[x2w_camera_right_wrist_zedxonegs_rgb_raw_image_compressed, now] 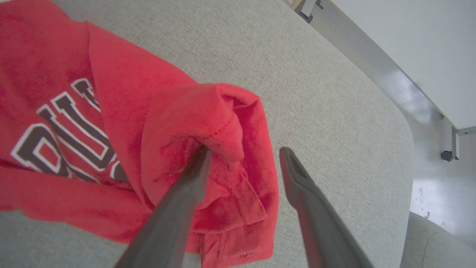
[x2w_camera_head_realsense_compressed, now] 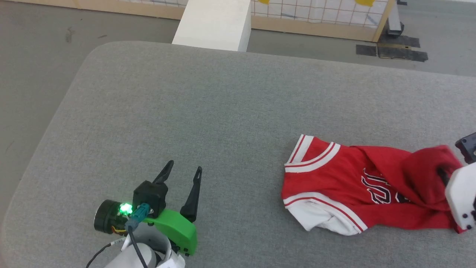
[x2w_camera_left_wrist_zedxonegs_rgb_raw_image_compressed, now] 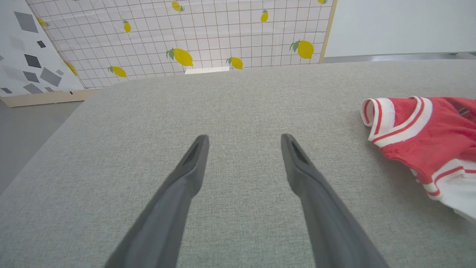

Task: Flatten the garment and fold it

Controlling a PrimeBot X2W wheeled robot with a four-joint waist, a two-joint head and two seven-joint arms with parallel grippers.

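Observation:
The garment (x2w_camera_head_realsense_compressed: pixel 353 186) is a red jersey with white, red-striped sleeve trim and dark white-outlined lettering. It lies bunched on the right of the grey padded table (x2w_camera_head_realsense_compressed: pixel 186 93), sleeves toward the middle. My right gripper (x2w_camera_right_wrist_zedxonegs_rgb_raw_image_compressed: pixel 245 149) stands open at its right end. A raised red fold (x2w_camera_right_wrist_zedxonegs_rgb_raw_image_compressed: pixel 223 119) drapes over one fingertip, and cloth lies between the fingers. In the head view, the right arm's white wrist housing (x2w_camera_head_realsense_compressed: pixel 461 197) covers that end. My left gripper (x2w_camera_head_realsense_compressed: pixel 185 165) hovers open and empty over bare table, well left of the garment (x2w_camera_left_wrist_zedxonegs_rgb_raw_image_compressed: pixel 420 137).
A white block (x2w_camera_head_realsense_compressed: pixel 215 22) stands beyond the table's far edge. A lemon-print grid panel (x2w_camera_left_wrist_zedxonegs_rgb_raw_image_compressed: pixel 186 33) runs behind the table. The table's rounded corner (x2w_camera_right_wrist_zedxonegs_rgb_raw_image_compressed: pixel 401 123) is close to the garment's right end, with floor beyond. Bare table stretches between my left gripper (x2w_camera_left_wrist_zedxonegs_rgb_raw_image_compressed: pixel 244 137) and the garment.

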